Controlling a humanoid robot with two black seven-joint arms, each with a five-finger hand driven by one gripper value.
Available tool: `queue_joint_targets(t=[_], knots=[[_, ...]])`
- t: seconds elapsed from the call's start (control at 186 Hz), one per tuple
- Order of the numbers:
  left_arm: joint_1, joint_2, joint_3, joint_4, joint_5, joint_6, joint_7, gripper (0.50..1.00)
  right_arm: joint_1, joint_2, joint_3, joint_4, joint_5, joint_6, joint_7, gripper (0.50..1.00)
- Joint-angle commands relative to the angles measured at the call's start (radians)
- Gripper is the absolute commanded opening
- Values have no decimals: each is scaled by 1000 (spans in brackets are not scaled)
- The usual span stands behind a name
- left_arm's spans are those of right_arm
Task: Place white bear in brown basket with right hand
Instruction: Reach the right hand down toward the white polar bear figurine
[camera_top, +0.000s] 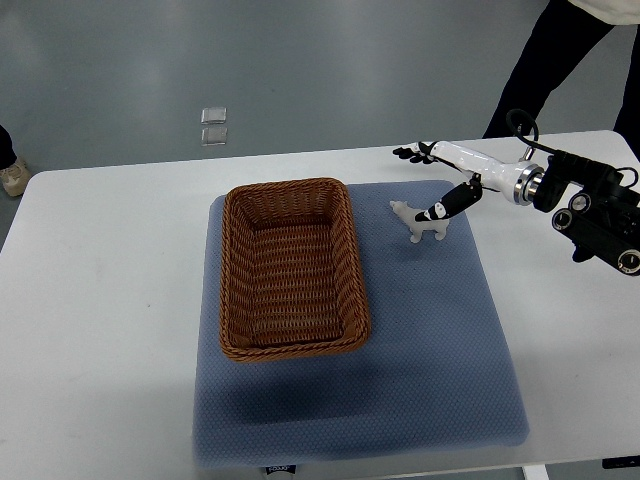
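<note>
A small white bear (412, 220) stands on the blue mat (440, 340), just right of the brown wicker basket (229, 270), which is empty. My right hand (432, 178) comes in from the right edge and hovers over the bear. Its fingers (410, 154) stretch out flat toward the far table edge, away from the bear. Its thumb (445, 205) points down and overlaps the bear's back; I cannot tell whether it touches. Nothing is clasped in the hand. The left arm does not show.
The mat lies on a white table (100, 300). A person's dark-trousered legs (550, 60) stand behind the table's far right corner. A shoe (12, 176) shows at the left edge, on the grey floor.
</note>
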Motion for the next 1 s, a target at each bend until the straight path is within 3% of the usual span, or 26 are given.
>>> queue_joint_targets(t=[0.0, 0.447, 0.808, 0.997], knots=[[0, 0, 0, 0, 0, 0, 0, 1000, 1, -1, -21, 3, -36, 0, 0, 903], [0, 0, 0, 0, 0, 0, 0, 1000, 1, -6, -62, 2, -115, -40, -12, 874], [0, 0, 0, 0, 0, 0, 0, 1000, 0, -6, -105, -3, -128, -87, -63, 864], [0, 0, 0, 0, 0, 0, 0, 1000, 0, -6, -112, -8, -155, -104, -84, 834]])
